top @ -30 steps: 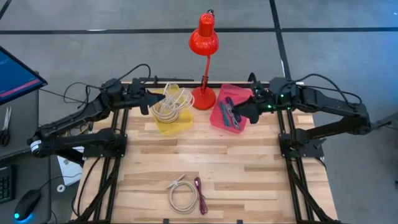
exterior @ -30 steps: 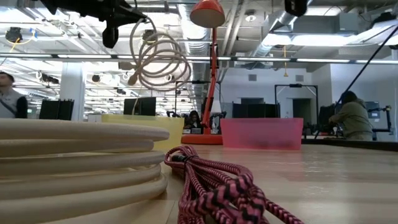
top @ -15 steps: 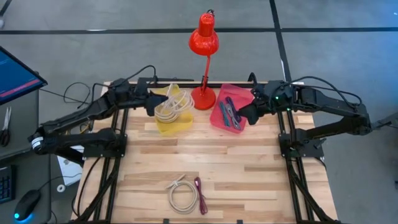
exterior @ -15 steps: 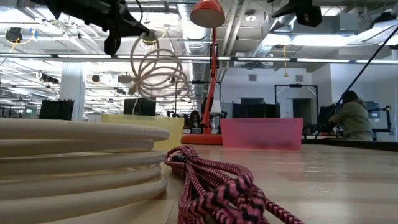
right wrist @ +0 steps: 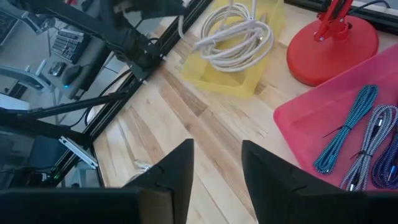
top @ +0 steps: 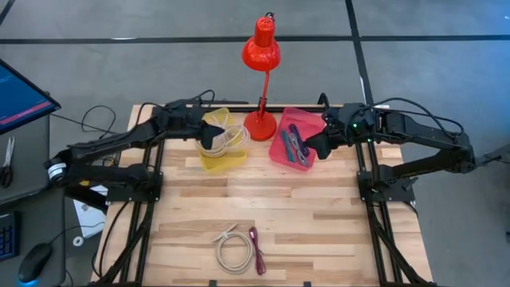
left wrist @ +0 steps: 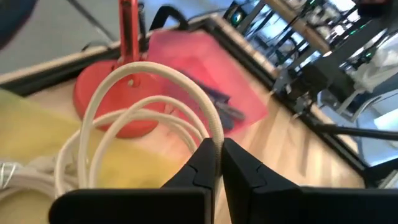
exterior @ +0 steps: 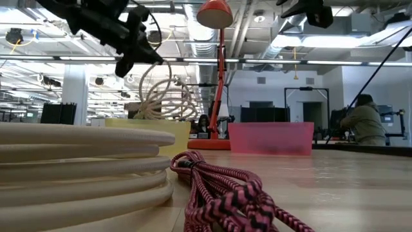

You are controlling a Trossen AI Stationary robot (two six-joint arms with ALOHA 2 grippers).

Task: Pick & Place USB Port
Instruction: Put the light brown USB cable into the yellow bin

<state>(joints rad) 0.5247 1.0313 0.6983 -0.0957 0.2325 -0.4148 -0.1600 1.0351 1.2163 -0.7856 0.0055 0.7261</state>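
My left gripper (left wrist: 217, 154) is shut on a coiled white cable (top: 225, 137) over the yellow bin (top: 209, 162) at the table's far left. The coil's lower loops (right wrist: 239, 37) rest in the bin. In the low view, the coil (exterior: 164, 96) hangs from the gripper (exterior: 132, 61) down to the bin's rim (exterior: 148, 122). My right gripper (right wrist: 216, 180) is open and holds nothing; it hovers at the near right corner of the pink tray (top: 280, 153). That tray holds several blue and purple cables (right wrist: 348, 146). A second white coil (top: 232, 252) and a magenta cable (top: 256, 239) lie near the table's near edge. My left gripper pinches one loop of the white cable at the coil's top (left wrist: 211, 127) between its two fingers (left wrist: 202, 168). It comes slanting down from the table's left, with the fingers across the strand. The coil hangs below the fingers, and its lower loops (top: 231, 142) rest in the yellow bin.
A red desk lamp (top: 261, 48) stands with its base (top: 260, 126) between the yellow bin and the pink tray, close to both grippers. The wooden table's middle (top: 271, 199) is bare boards. A monitor (top: 20, 96) stands off the table's left side.
My left gripper has moved right and down over the yellow bin, still shut on the cable. The white coil, which hung clear above the bin, has come down until its lower loops rest inside. My right gripper has barely shifted.
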